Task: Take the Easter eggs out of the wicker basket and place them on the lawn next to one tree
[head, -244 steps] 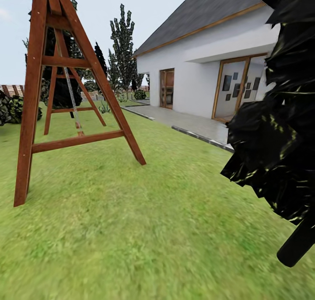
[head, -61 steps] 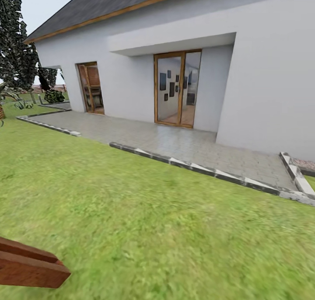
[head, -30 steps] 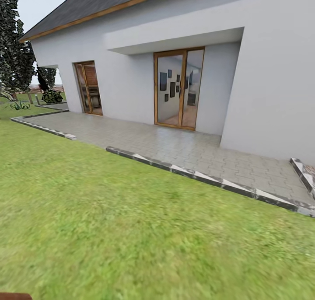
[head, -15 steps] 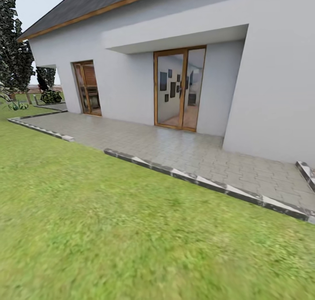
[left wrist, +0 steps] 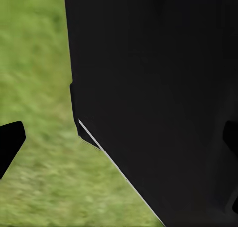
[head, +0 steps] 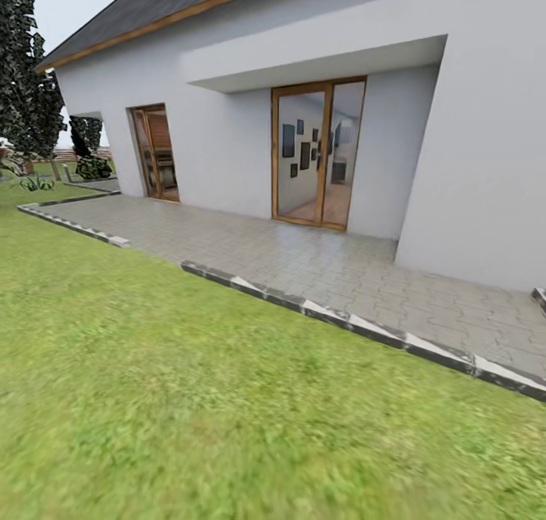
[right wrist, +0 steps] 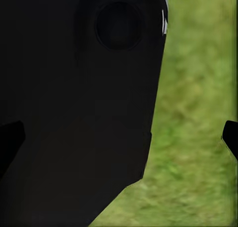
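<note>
While the camera has swung slightly, sliding the glass doors (head: 318, 152) rightward, lawn (head: 152, 368) fills the lower frame; whether either gripper's jaws are apart cannot be told.

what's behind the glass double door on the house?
Through the glass double door: a room with dark framed pictures on a wall and a light floor. The white house wall stands beside the door.

The wide flat green lawn (head: 189, 399), mottled in lighter and darker patches, spreads across the whole near ground of the head view and runs up to a paved terrace. Far off at the left edge stands a tall tree (head: 30, 88) with a dense, dark, blocky crown; its trunk is too small to make out.
</note>
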Controlling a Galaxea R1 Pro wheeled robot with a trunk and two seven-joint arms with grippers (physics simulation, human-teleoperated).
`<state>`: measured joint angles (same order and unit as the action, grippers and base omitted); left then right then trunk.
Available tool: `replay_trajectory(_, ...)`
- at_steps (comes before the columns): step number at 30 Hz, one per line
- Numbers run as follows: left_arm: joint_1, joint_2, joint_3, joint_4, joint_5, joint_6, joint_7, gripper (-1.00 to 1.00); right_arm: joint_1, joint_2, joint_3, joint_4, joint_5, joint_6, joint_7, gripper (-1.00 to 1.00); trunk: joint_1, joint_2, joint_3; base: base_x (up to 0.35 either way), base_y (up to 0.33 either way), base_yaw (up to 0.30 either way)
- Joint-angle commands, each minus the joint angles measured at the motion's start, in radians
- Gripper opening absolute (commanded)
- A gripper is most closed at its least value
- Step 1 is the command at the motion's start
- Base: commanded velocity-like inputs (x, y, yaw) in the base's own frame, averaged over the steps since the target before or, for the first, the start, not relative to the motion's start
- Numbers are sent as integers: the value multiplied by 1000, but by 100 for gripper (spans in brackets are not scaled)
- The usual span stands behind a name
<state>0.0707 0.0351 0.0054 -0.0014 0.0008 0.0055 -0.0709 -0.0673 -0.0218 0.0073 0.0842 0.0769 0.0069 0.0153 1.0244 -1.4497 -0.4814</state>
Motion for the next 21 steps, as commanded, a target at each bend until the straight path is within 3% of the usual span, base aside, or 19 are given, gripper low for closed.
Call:
replay_trajectory(1, 0, 0, 1, 0, 0, 1, -4, 100, -1, 0, 0, 2, 8, 1, 2, 100, 1, 0, -1, 333, 0, 231)
replay_trajectory(21, 0, 0, 1, 0, 1, 1, -4, 100, -1, 0, 0, 2, 8, 1, 2, 100, 1, 0, -1, 333, 0, 253)
